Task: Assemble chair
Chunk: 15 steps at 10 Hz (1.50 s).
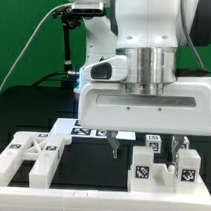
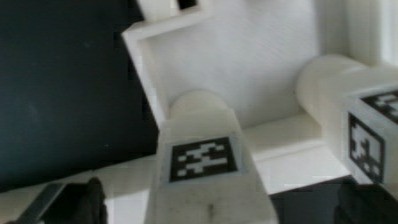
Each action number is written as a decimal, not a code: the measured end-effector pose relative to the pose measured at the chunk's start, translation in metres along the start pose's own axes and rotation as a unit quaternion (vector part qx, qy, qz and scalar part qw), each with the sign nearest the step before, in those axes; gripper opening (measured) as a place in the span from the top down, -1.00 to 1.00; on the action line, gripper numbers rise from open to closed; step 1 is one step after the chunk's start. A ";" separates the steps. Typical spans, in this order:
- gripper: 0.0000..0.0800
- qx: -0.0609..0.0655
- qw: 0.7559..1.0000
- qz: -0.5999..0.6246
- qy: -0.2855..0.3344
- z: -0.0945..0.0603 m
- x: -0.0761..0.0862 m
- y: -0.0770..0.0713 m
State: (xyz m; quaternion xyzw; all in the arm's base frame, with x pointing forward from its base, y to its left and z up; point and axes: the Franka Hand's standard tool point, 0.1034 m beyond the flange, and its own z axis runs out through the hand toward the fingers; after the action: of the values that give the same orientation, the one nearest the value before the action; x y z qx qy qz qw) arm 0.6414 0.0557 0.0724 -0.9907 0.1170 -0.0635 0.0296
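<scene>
Gripper (image 1: pixel 145 152) — fingers spread, nothing pinched, hanging low over table.
Tagged posts (image 1: pixel 156 167) — white, upright, directly beneath gripper; wrist view shows one post (image 2: pixel 205 150) between fingertips, contact not evident.
Braced panel piece (image 1: pixel 26 156) — flat, well off to gripper's side, toward exterior view's left, apart from posts.
Marker board (image 1: pixel 90 129): behind gripper.
Progress, judged: partway. Posts joined to white seat piece, no chair shape; grasp and joints remain.
</scene>
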 end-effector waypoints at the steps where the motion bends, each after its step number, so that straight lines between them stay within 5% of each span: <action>1: -0.62 0.001 1.000 0.020 0.000 0.000 0.000 0.000; 3: 0.02 0.001 0.998 0.060 0.000 0.000 0.000 0.000; 4: 0.02 0.001 0.994 0.105 -0.001 0.000 -0.001 0.000; 5: 0.28 0.000 0.990 0.142 -0.001 0.001 -0.001 0.001; 8: 0.28 -0.006 0.935 0.356 0.002 0.000 -0.002 -0.003; 11: 0.28 0.019 0.815 0.579 -0.012 0.000 -0.002 -0.007; 13: 0.28 0.021 0.766 0.642 -0.014 0.000 -0.002 -0.008; 15: 0.28 0.021 0.764 0.645 -0.014 0.000 -0.002 -0.008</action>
State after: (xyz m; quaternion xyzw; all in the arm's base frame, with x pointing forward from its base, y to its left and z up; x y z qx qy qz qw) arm 0.6416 0.0637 0.0724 -0.6815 0.7266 -0.0175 0.0857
